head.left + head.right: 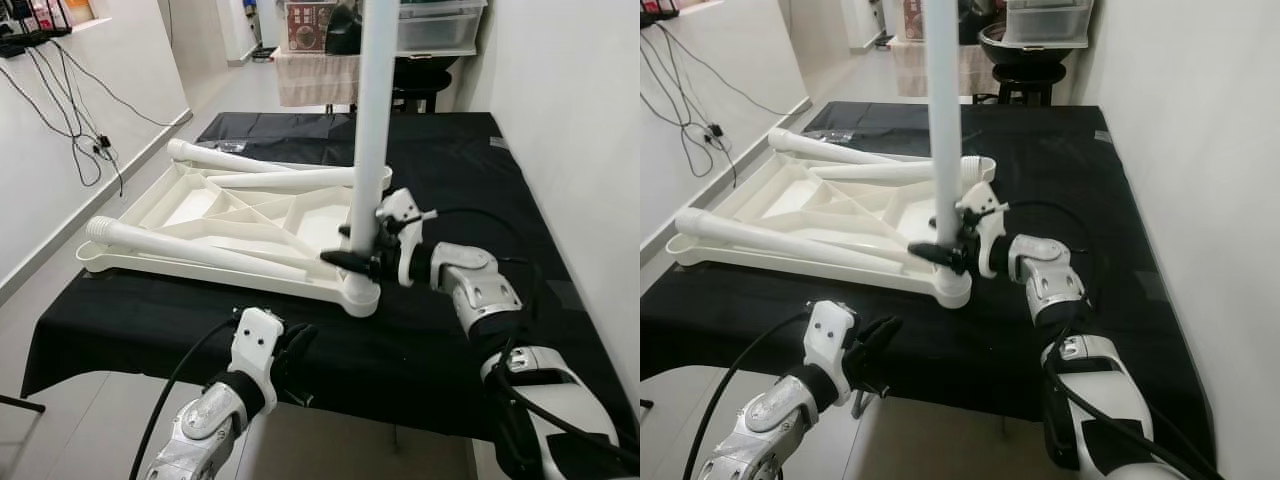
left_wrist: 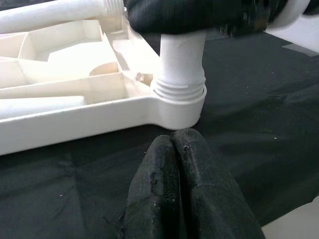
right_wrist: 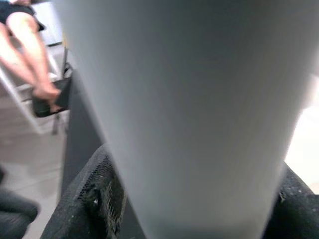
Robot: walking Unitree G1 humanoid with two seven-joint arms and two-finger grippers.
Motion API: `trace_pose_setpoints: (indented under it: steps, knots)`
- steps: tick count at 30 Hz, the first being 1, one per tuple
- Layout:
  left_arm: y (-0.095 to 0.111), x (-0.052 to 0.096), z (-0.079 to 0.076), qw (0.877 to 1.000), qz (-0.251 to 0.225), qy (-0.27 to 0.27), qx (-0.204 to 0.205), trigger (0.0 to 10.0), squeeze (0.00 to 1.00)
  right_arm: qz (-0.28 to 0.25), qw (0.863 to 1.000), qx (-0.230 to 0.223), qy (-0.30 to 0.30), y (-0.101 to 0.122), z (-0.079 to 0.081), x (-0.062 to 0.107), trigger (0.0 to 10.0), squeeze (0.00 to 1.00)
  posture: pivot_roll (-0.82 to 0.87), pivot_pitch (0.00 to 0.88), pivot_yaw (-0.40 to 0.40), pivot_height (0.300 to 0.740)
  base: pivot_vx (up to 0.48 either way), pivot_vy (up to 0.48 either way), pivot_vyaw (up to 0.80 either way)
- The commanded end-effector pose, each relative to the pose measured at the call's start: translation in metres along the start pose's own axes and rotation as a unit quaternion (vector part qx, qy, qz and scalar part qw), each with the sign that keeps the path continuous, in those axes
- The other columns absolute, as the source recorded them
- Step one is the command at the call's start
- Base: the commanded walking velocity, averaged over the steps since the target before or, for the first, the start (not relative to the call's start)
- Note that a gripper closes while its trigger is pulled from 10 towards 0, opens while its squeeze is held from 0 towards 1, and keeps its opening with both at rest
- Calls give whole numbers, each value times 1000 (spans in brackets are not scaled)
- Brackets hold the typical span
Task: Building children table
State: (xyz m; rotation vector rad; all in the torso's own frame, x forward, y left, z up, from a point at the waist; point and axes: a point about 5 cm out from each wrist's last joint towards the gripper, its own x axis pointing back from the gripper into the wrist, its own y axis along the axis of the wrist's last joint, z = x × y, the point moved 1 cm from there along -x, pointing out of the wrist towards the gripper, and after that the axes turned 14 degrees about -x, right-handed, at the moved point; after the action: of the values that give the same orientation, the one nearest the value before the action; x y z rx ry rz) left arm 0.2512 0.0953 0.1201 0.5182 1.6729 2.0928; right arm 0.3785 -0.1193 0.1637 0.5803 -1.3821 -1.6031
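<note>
A white plastic tabletop [image 1: 215, 215] lies upside down on the black-clothed table [image 1: 450, 190]. A white table leg [image 1: 372, 130] stands upright in its near right corner socket [image 1: 360, 297]. My right gripper [image 1: 352, 258] is shut on this leg just above the socket; in the right wrist view the leg [image 3: 184, 114] sits between the black fingers [image 3: 94, 199]. My left gripper [image 1: 292, 352] hangs at the table's front edge, shut with nothing in it, its fingers [image 2: 174, 194] pointing at the socket [image 2: 179, 99]. Three loose legs [image 1: 190, 250] lie across the tabletop.
A white wall runs close along the right of the table. Cables [image 1: 80, 130] hang on the left wall. Behind the table stand a stool [image 1: 420, 85] and a storage bin [image 1: 435, 25]. A seated person's legs [image 3: 30, 55] show in the right wrist view.
</note>
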Motion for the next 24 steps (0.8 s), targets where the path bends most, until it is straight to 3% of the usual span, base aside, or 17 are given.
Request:
trace_pose_setpoints:
  steps: [1,2,3,5,6,15,17,19,20,21,22,23,24]
  knots:
    - [0,2,0,1000,1,3,-9,10000,0,16,1000,-12,19,-5,4,-7,10000,0,-9,31,17,740,0,0,0]
    - [1,2,0,1000,0,5,-11,10000,0,10,1000,-22,19,-3,3,-7,7373,0,-2,29,14,740,0,0,0]
    - [1,2,0,1000,-1,5,-12,10000,0,-4,999,-32,10,0,1,-7,2549,0,2,27,13,740,0,0,0]
    - [2,1,0,1000,-2,6,-13,10000,0,-13,999,-38,4,2,0,-8,2549,0,2,27,13,740,0,0,0]
    - [2,1,0,1000,-2,6,-13,10000,0,-18,999,-40,-5,3,-2,-7,0,0,3,27,15,740,0,0,0]
    - [3,0,-2,1000,-5,-1,-7,10000,0,-7,999,-36,-16,-9,-12,8,0,0,-22,32,18,740,0,0,0]
    - [3,0,-4,1000,-5,-2,-4,10000,0,1,999,-23,-50,-16,-19,17,0,0,-26,37,12,740,0,0,0]
    - [3,3,-4,1000,-5,0,1,10000,0,19,988,-4,-150,-30,-32,28,0,0,-24,44,-3,740,0,0,0]
    - [3,4,-4,1000,-4,1,2,10000,0,-25,945,-22,-325,-37,-50,41,0,0,-23,50,-11,740,0,0,0]
    - [2,5,-4,1000,-4,2,2,10000,0,-52,893,-39,-445,-44,-60,54,0,0,-23,50,-11,740,0,0,0]
    - [2,7,-4,1000,-2,3,3,10000,0,-51,876,-100,-469,-72,-45,56,0,0,-30,74,-10,740,0,0,0]
    - [2,7,-4,1000,-2,3,3,10000,0,-51,876,-100,-469,-72,-45,56,0,0,-30,74,-10,740,0,0,0]
    - [2,8,-3,1000,-1,3,3,10000,0,-47,867,-144,-475,-90,-31,60,0,0,-30,84,-8,740,0,0,0]
